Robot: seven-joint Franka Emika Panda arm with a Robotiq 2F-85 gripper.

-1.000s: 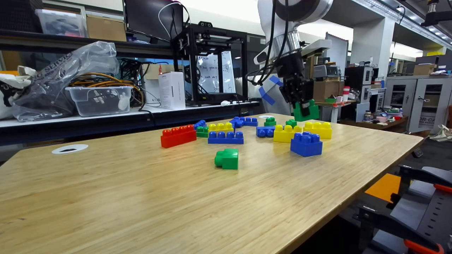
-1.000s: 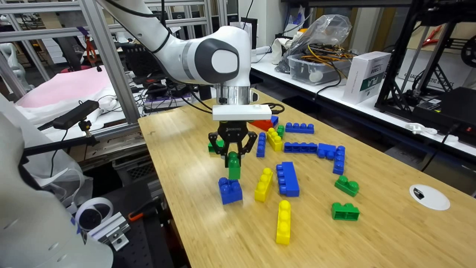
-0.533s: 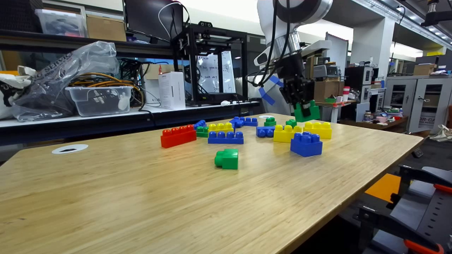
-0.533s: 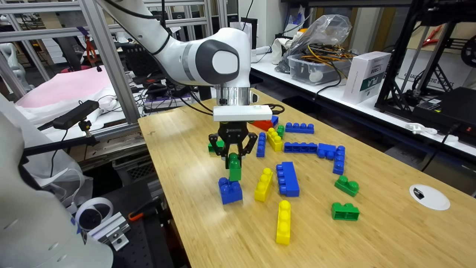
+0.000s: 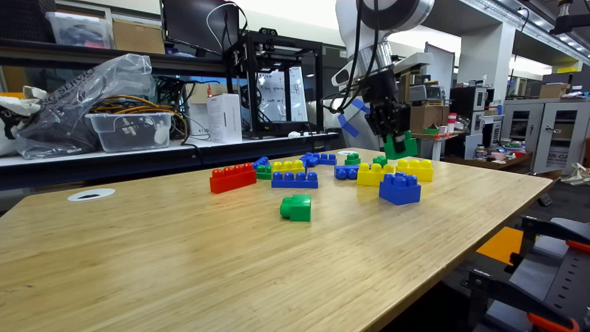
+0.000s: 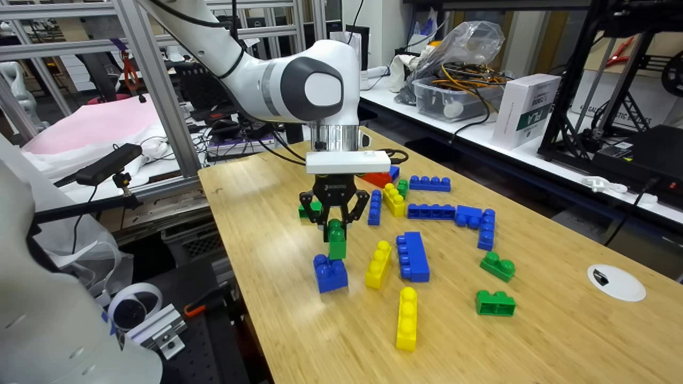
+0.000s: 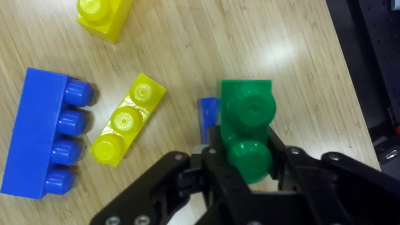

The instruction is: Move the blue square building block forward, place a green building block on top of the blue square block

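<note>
Workroom table (image 5: pixel 175 258), with the stacking step seemingly in hand

The table runs through both exterior views, and the robot arm (image 6: pixel 253 80) reaches over it. At its end the gripper (image 6: pixel 335 232) points downward, jaws clenched on a block. Beneath, the blue square building block (image 5: pixel 400 191) stands studs-up on the table, near a yellow brick (image 6: pixel 378 265); I judge its forward move finished, though nothing here proves it. Smallest is the block in that grip, the green building block (image 7: pixel 247 128), studs up, held above the blue one and apart from it. In the wrist view a strip of blue shows along one side, so the next move likely calls for a small sideways check, then a straight descent onto the studs before release.
</note>
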